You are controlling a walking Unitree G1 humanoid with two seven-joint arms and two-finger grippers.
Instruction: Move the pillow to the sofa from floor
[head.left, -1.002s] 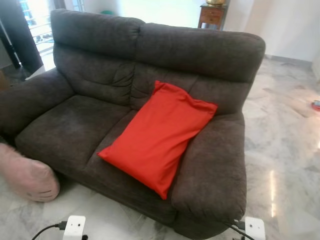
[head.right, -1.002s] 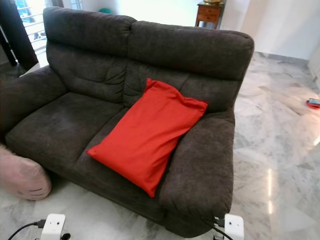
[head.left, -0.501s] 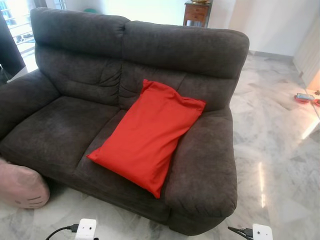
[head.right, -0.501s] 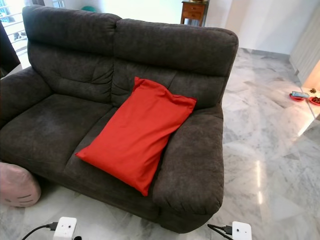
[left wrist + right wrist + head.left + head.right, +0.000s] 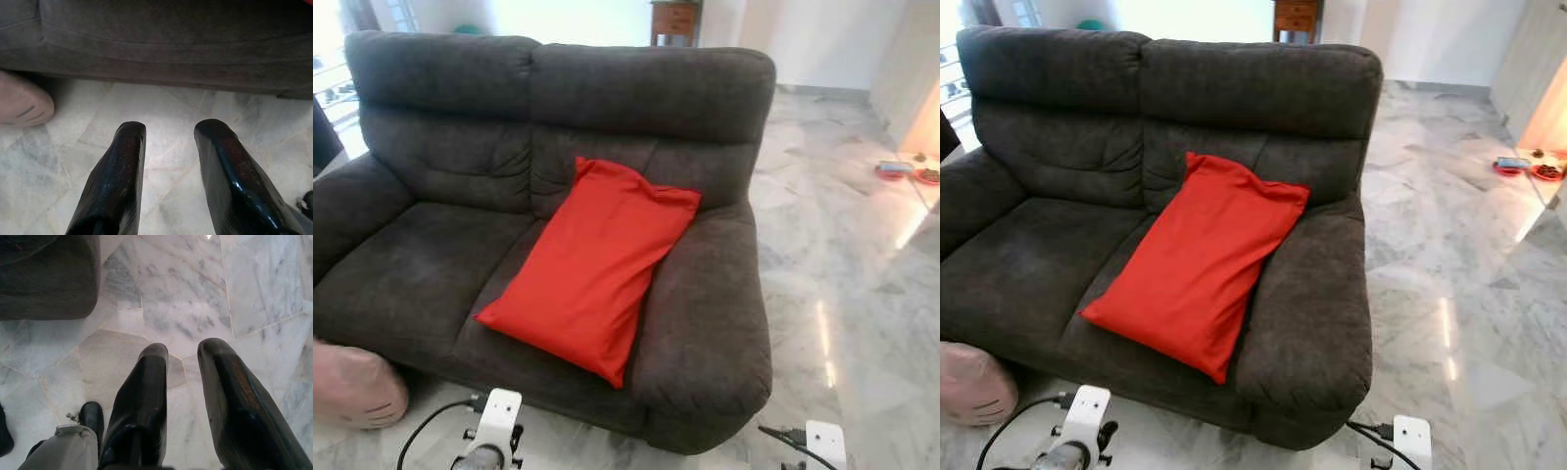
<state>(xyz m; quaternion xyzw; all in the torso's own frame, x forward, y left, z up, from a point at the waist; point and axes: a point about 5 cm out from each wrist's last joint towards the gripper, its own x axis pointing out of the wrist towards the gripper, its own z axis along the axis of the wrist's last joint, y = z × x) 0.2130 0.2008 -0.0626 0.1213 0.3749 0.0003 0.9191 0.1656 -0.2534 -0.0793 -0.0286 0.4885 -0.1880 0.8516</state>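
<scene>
A red pillow [image 5: 592, 266] lies slanted on the right seat of the dark grey sofa [image 5: 421, 264], its top corner against the backrest and one side along the right armrest. A pink cushion [image 5: 352, 384] rests on the marble floor by the sofa's front left corner, and the pink cushion [image 5: 22, 100] is also in the left wrist view. My left gripper [image 5: 168, 129] hangs open over the floor just in front of the sofa base, holding nothing. My right gripper [image 5: 183, 352] is open above the floor beside the right armrest [image 5: 46, 279].
Marble floor [image 5: 842, 245] stretches to the right of the sofa. A wooden side table [image 5: 674, 18] stands behind the backrest. Small dishes [image 5: 901, 171] sit on the floor at the far right. My white wrist housings [image 5: 497, 421] show low in the eye views, with black cables.
The camera has shifted, so the sofa sits further left in the picture. My left arm shows a little higher at the bottom edge. The red pillow and pink cushion have not moved.
</scene>
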